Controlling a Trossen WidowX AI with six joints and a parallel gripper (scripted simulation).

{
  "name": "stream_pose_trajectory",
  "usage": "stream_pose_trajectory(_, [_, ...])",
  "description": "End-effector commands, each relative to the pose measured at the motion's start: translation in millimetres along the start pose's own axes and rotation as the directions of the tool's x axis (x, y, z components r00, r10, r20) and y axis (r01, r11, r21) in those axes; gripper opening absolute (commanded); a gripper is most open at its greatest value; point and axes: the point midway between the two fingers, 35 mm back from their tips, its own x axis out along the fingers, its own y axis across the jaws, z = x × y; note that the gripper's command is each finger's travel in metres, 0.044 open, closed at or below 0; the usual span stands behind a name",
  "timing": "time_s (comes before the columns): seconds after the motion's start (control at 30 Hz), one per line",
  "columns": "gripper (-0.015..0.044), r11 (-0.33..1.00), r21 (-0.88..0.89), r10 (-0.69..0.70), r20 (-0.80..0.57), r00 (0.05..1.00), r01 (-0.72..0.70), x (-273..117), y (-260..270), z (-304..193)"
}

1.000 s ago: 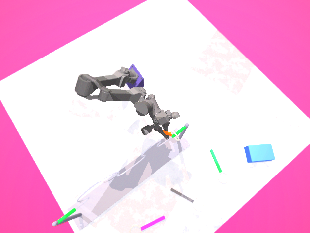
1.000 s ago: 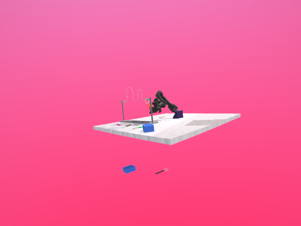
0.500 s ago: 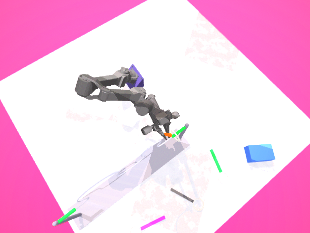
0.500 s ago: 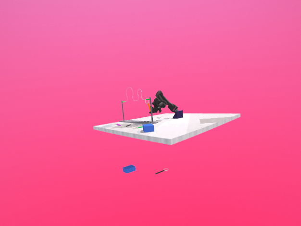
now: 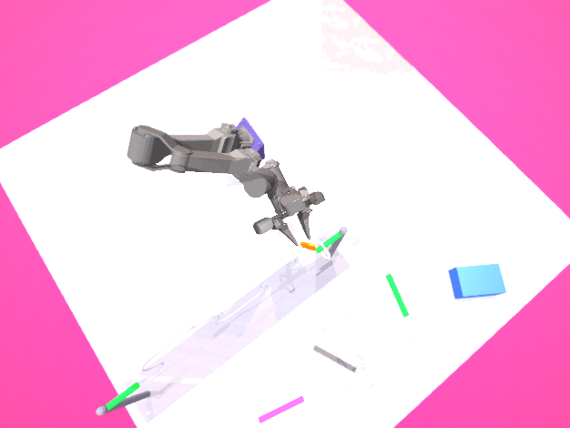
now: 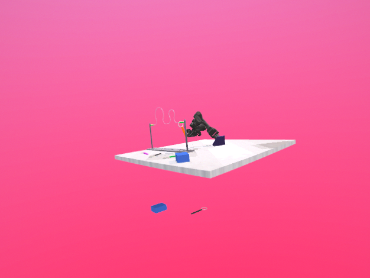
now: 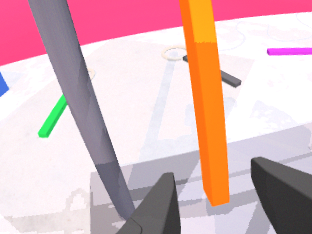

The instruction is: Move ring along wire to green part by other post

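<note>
Ring (image 5: 328, 253) (image 6: 178, 125) hangs on the near green wire (image 5: 330, 241) (image 6: 181, 122), right post (image 5: 343, 229) (image 6: 186, 136) (image 7: 82, 100) close beside; gripper (image 5: 303, 241) (image 7: 215, 167) fingers apart, handle (image 5: 308, 246) (image 6: 182, 130) (image 7: 212, 115) unheld; blue block (image 5: 481, 280) (image 6: 182, 157) stands beyond the post.

Wrist view: top of the orange handle (image 7: 207, 100) cut off by the upper edge, so its ring is out of frame; blue block (image 7: 2, 85) mostly cropped at L edge. Ext. view: gripper fingertips (image 6: 187, 133) too small to tell apart.
</note>
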Motion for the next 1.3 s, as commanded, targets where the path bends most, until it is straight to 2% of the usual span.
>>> stream_pose_trajectory(0.0, [0.016,1.0,0.001,-0.002,-0.004,1.0,0.002,-13,0,-2])
stream_pose_trajectory(0.73, [0.016,1.0,0.0,-0.002,-0.004,1.0,0.002,-13,0,-3])
stream_pose_trajectory(0.93, [0.0318,1.0,-0.003,-0.002,0.003,1.0,0.002,-53,-1,-7])
stream_pose_trajectory(1.07, [0.0423,1.0,-0.003,-0.002,0.003,1.0,0.002,-55,-1,-7])
stream_pose_trajectory(1.1, [0.044,1.0,-0.003,-0.002,0.003,1.0,0.002,-55,-1,-7])
stream_pose_trajectory(1.27, [0.044,1.0,-0.003,-0.002,0.003,1.0,0.002,-55,-1,-7])
